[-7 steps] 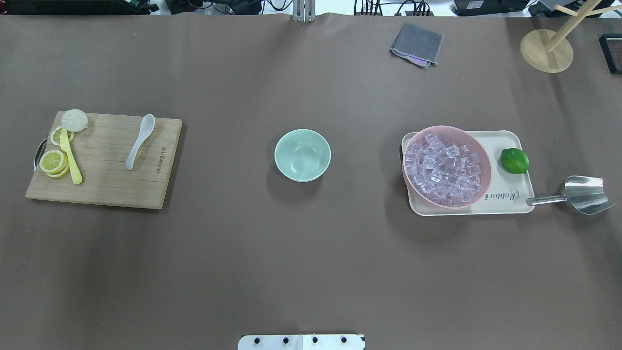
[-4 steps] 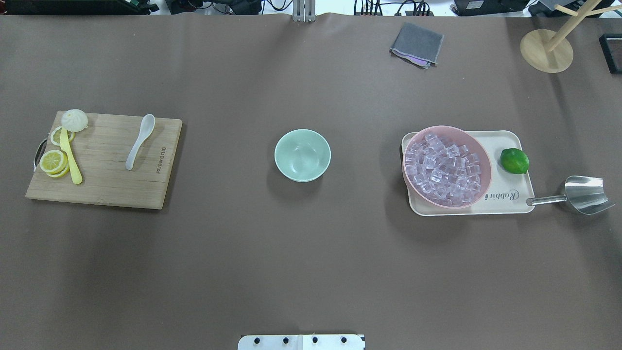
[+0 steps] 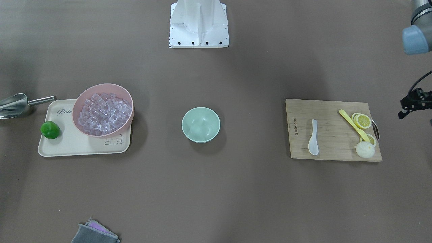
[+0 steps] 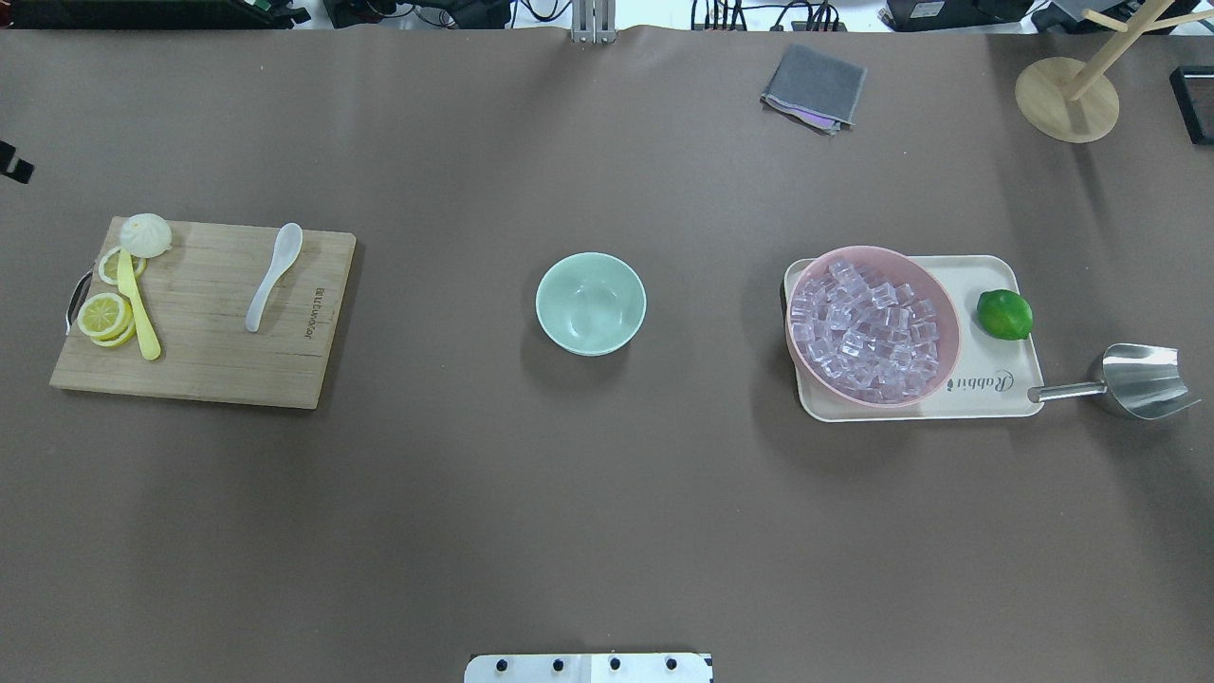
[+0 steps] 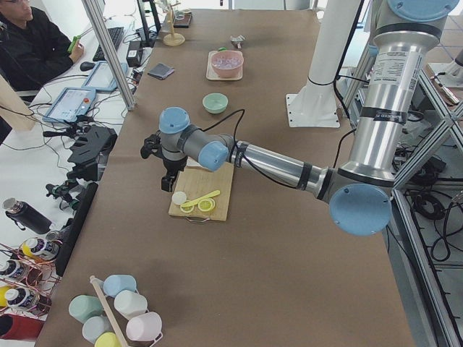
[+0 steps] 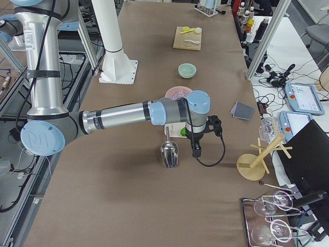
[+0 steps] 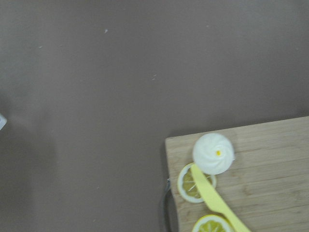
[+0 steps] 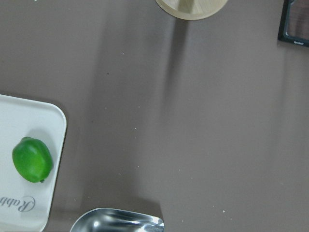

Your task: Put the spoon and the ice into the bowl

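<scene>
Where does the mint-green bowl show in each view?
Front-facing: bowl at centre, between pink bowl on its left and cutting board on its right.
Overhead: bowl at centre, sides swapped.
Exterior left: bowl small, upper middle, beyond the board.
Exterior right: bowl upper middle, beyond the pink bowl.
Left wrist: absent.
Right wrist: absent.
Landmark: the cutting board.

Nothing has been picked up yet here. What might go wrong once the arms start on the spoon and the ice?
1. The spoon lies flat on the cutting board; a pinch on its thin handle may slip or skid it sideways.
2. The ice is heaped tightly in the pink bowl; grabbing one clear cube may dislodge neighbours or lose grip.
3. That bowl sits at the tray's end, so a downward push might tip it.
</scene>
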`<state>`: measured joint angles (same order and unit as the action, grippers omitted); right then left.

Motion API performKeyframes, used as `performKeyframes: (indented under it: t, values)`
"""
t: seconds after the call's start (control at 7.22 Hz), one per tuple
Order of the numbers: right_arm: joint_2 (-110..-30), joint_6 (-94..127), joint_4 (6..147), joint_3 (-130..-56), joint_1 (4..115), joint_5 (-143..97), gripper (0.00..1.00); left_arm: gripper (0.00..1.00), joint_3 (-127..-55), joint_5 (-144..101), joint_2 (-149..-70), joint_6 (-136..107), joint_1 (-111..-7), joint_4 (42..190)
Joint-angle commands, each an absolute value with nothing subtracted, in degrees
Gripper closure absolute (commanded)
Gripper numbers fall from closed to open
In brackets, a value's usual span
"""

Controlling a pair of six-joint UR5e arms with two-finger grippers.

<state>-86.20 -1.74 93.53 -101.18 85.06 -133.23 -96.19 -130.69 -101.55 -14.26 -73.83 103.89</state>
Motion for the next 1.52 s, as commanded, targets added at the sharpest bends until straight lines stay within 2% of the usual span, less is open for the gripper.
performKeyframes:
  t: [0.0,0.14,0.55,0.83,0.97,1.11,1.38]
  values:
    - [-82.0,-1.7,91.3,-99.7,81.8,-133.3,0.0,0.02,-94.8,-129.6,-105.2,-20.4,-67.8,105.6]
    - [-82.1,-1.6,88.7,-99.7,81.3,-133.5,0.0,0.02,-94.4,-129.6,-105.0,-23.8,-66.2,109.4]
    - [-82.0,21.7,79.5,-100.7,76.0,-133.2,0.0,0.02,-92.7,-117.6,-104.7,-38.4,-54.1,118.7]
    - [-81.7,31.3,75.3,-100.8,71.4,-133.0,0.0,0.02,-91.2,-115.0,-104.7,-39.6,-50.0,120.8]
    - [-80.9,31.7,75.1,-100.8,71.1,-133.0,0.0,0.2,-89.0,-115.0,-104.9,-39.6,-49.3,124.1]
    - [-80.8,32.4,75.1,-100.8,70.6,-132.9,0.0,0.27,-86.9,-115.0,-105.0,-39.5,-48.9,125.9]
    - [-80.7,33.4,75.0,-101.1,70.4,-132.9,0.0,0.33,-85.9,-115.0,-105.0,-39.5,-48.4,127.3]
